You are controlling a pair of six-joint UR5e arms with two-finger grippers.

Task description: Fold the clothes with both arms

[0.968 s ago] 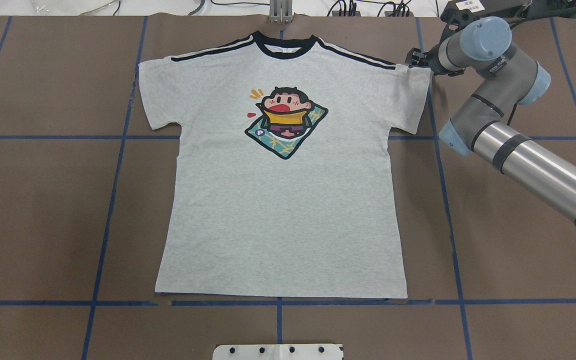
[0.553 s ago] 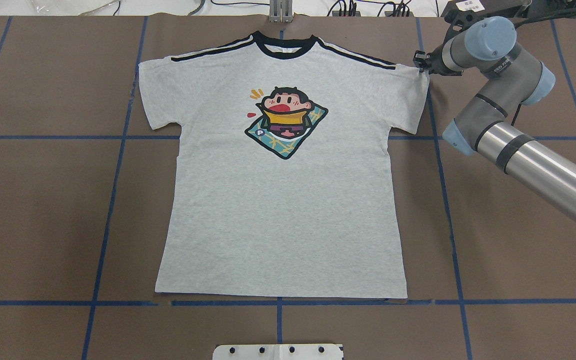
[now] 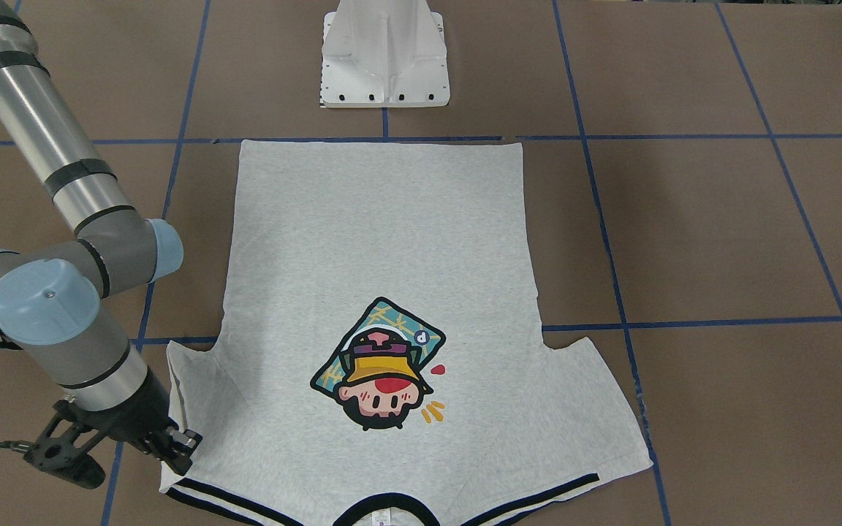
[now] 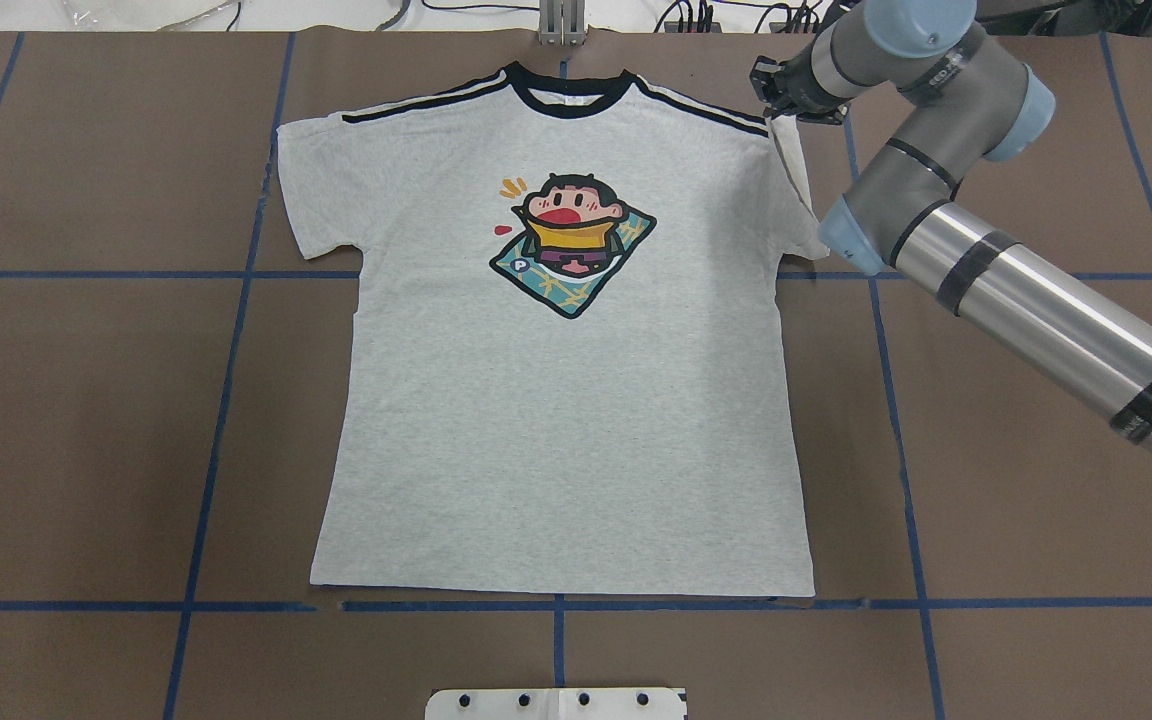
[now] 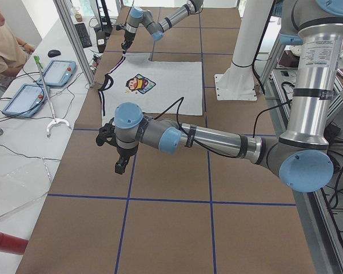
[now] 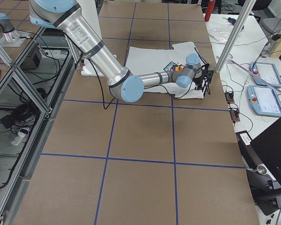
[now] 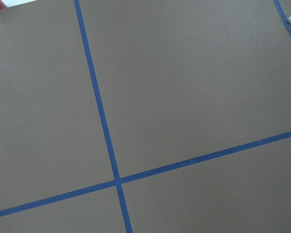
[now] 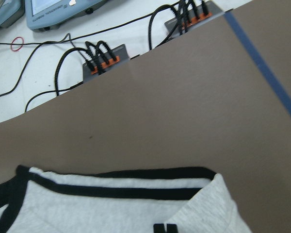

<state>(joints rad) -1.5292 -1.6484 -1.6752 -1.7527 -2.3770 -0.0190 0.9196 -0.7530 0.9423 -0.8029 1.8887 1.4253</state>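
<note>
The T-shirt (image 4: pixel 556 440) lies face up and spread flat on the matte brown table (image 4: pixel 86 400), collar towards the far edge and straight hem towards the robot. Its cloth is a soft, speckled light grey knit. The ribbed round collar (image 4: pixel 568 98) is black, and a pair of thin black stripes runs along each shoulder. The cartoon print (image 4: pixel 572 243) on the chest is a diamond-shaped teal patch with a thick black outline.

The right arm (image 4: pixel 1016 290) is a polished silver tube with grey joints and pale blue caps, and it reaches across to the shirt's shoulder on that side. The right claw (image 3: pixel 180 442) is clenched on the outer corner of the sleeve (image 4: pixel 786 215), just at the end of the stripes. There the cloth is drawn up off the table and turned inward, so the sleeve edge stands as a narrow raised flap. The other sleeve lies flat. The right wrist view shows that peaked corner of grey knit close up, with the stripes running into it.

The left arm (image 5: pixel 217 137) shows only in the side view, stretched high over bare table well apart from the shirt. Its left claw (image 5: pixel 121 164) points downward — I cannot tell whether it is released or clenched.

Glossy blue tape lines (image 4: pixel 226 380) divide the table into large squares, and a white pedestal base (image 3: pixel 384 55) stands just beyond the hem.
</note>
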